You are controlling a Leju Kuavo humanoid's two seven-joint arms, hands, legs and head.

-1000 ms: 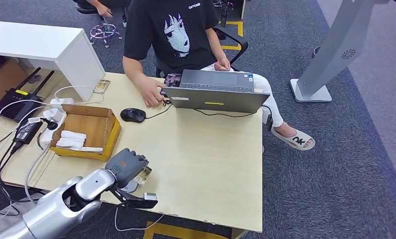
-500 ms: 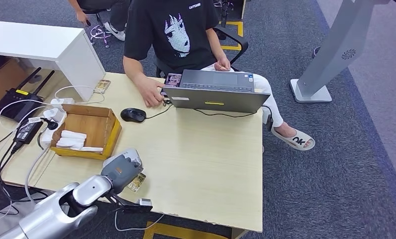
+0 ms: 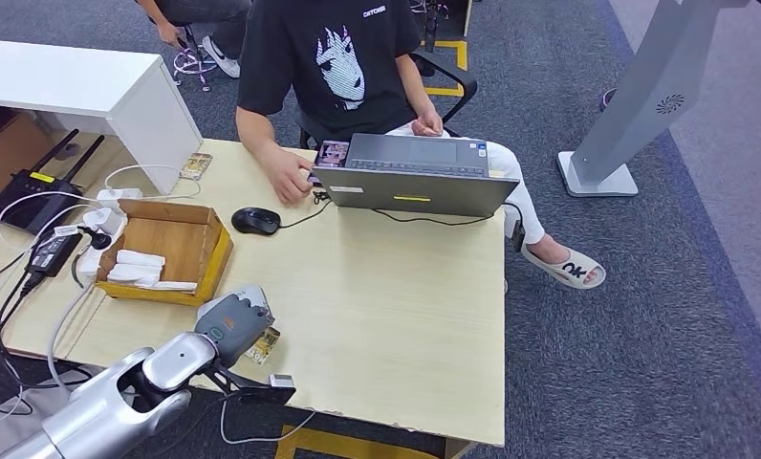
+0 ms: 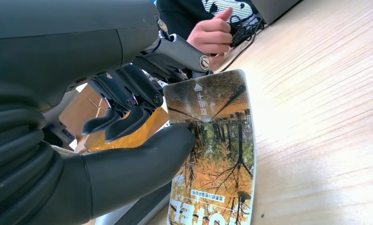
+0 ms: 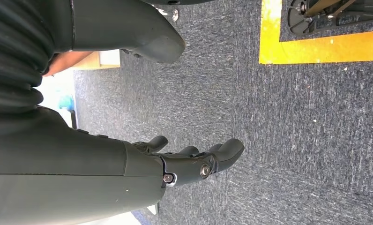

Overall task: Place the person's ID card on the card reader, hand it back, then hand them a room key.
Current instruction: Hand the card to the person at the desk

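Observation:
My left hand (image 3: 231, 325) is low over the table's near edge and pinches a card (image 3: 264, 344) printed with yellow autumn trees. In the left wrist view the card (image 4: 212, 154) lies tilted between the thumb (image 4: 138, 164) and the dark fingers (image 4: 128, 108), its far end just above the wood. A pale grey rounded device (image 3: 247, 291) peeks out from under the hand; I cannot tell whether the card touches it. The person's hand (image 3: 291, 186) rests beside the laptop. My right hand (image 5: 189, 161) hangs over the carpet, fingers loosely apart, holding nothing.
A wooden box (image 3: 205, 258) holding white cards (image 3: 140, 268) stands just beyond my left hand. A black mouse (image 3: 255, 221) and an open laptop (image 3: 415, 177) lie in front of the seated person. Another card (image 3: 196, 165), a router and cables crowd the table's left.
My left hand has drawn the card back to the left and toward the table's near edge; it is still moving.

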